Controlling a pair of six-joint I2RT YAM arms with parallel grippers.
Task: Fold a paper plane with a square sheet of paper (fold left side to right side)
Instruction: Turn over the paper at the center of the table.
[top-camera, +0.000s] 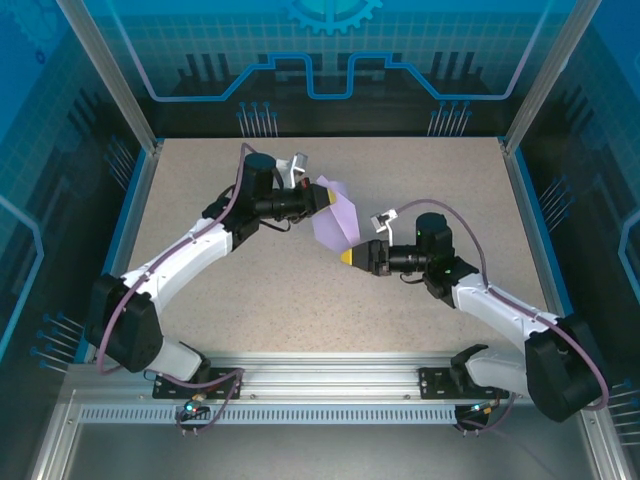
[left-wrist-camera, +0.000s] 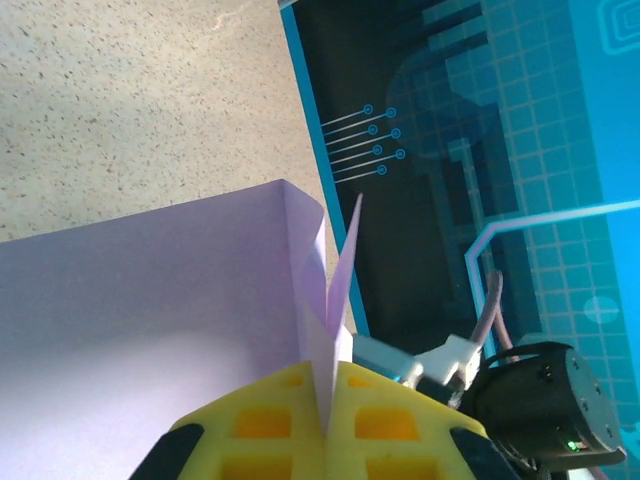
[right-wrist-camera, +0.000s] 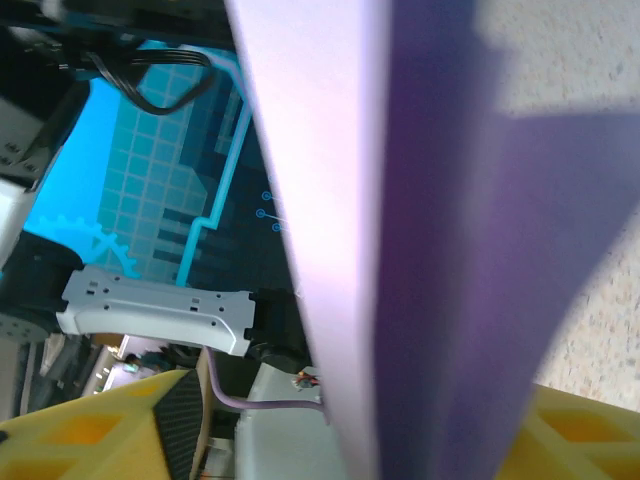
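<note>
Paper (top-camera: 336, 218), pale lavender, tight in left claw (top-camera: 328, 199), also between wide-apart jaws of right claw (top-camera: 346, 257).

The sheet of paper (left-wrist-camera: 150, 320) is pinched at its folded edge between the closed yellow fingers of the left gripper (left-wrist-camera: 328, 405) — it is spread leftward above the speckled table (left-wrist-camera: 130, 110).

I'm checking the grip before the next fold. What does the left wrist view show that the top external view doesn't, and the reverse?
Left wrist view adds the close-up: the lavender sheet, folded into layers, pinched in the shut left pincer between its yellow fingers. Top external view adds the layout: the right pincer at the sheet's near corner, and the arm bases at the near edge. Both share the sheet in the left pincer's grip above the speckled table.
</note>
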